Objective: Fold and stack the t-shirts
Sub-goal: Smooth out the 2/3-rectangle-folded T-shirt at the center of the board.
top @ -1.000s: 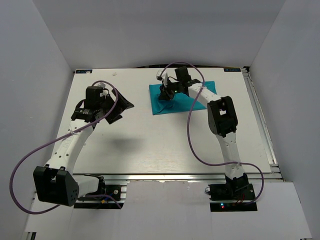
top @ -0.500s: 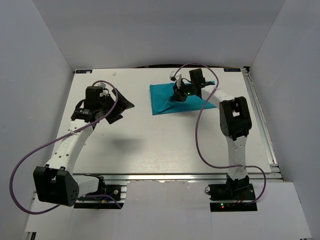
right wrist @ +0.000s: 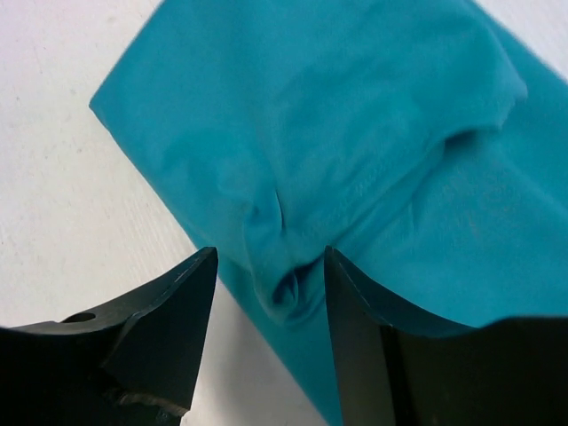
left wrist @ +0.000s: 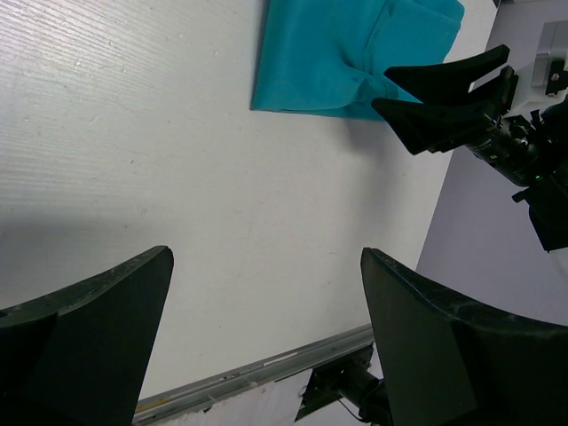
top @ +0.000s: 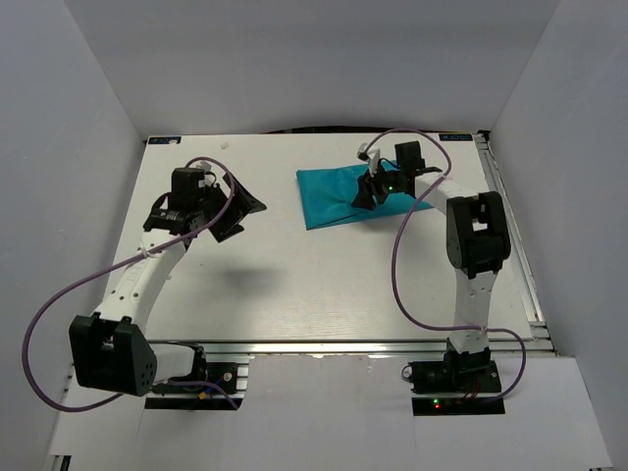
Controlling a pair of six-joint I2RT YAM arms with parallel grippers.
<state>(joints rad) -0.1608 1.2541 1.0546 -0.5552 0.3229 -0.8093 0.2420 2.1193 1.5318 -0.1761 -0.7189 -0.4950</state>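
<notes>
The teal t-shirt (top: 329, 196) lies folded flat on the white table at the back, right of centre. It also shows in the left wrist view (left wrist: 337, 53) and fills the right wrist view (right wrist: 311, 133). My right gripper (top: 368, 193) (right wrist: 269, 255) is open just above the shirt's near edge. A small puckered fold of fabric (right wrist: 288, 288) lies between its fingers, and they are not closed on it. My left gripper (top: 240, 211) (left wrist: 266, 262) is open and empty above bare table, left of the shirt. The right gripper also shows in the left wrist view (left wrist: 399, 93).
The white table (top: 294, 285) is boxed in by grey walls at the left, back and right. A metal rail (top: 343, 345) runs along the near edge with both arm bases. Purple cables loop beside each arm.
My right gripper has moved to the right across the shirt, from its left part to its right-centre. The shirt's shape shifted slightly. The left arm has barely moved.
</notes>
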